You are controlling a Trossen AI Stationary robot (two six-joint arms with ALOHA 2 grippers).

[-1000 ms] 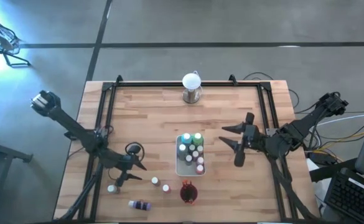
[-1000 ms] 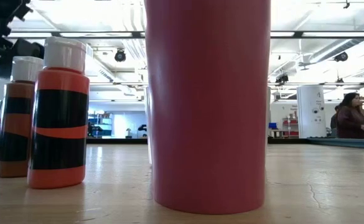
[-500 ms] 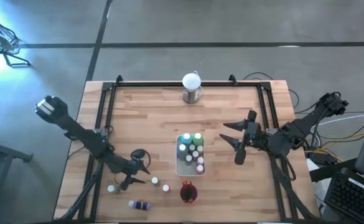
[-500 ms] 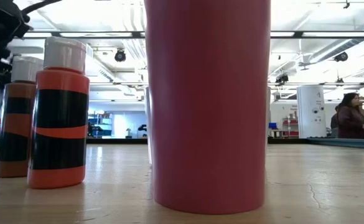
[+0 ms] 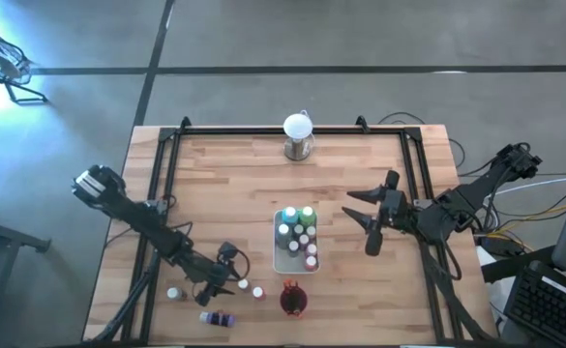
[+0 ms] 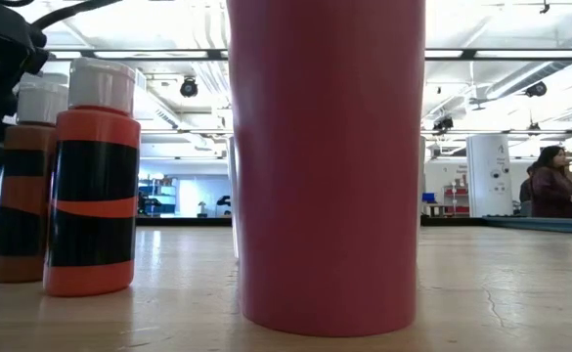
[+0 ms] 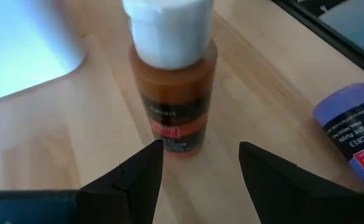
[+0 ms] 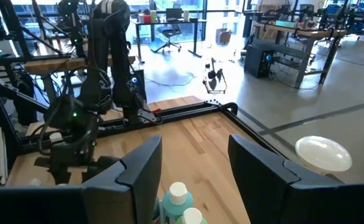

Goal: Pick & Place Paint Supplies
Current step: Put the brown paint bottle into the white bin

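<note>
A brown paint bottle [image 7: 172,93] with a white cap stands upright on the table near the front edge. My left gripper [image 7: 200,158] is open and low, and the bottle's foot is just beyond the gap between its fingertips; in the high view this gripper [image 5: 228,281] is beside the bottle's cap [image 5: 242,285]. An orange bottle [image 6: 95,186] stands next to the brown bottle [image 6: 26,186]. A purple bottle [image 5: 217,317] lies on its side nearby. Several bottles stand in the white tray [image 5: 281,259]. My right gripper [image 5: 368,224] hangs open above the table, right of the tray. My left gripper comes at the brown bottle slanting down from the table's far left. One fingertip [image 7: 152,155] shows right against the bottle's foot [image 7: 175,146]; whether it touches, I cannot tell. The bottle stands upright on the table.
A dark red cup [image 5: 292,300] stands near the front edge, right of the loose bottles. Another small bottle [image 5: 173,293] stands left of my left gripper. A shallow white dish on a metal base [image 5: 299,130] stands at the far edge. A person [image 6: 551,184] is in the room behind.
My left gripper has sunk and gone toward the table's near edge and somewhat to the right, up to the brown bottle, staying open.
</note>
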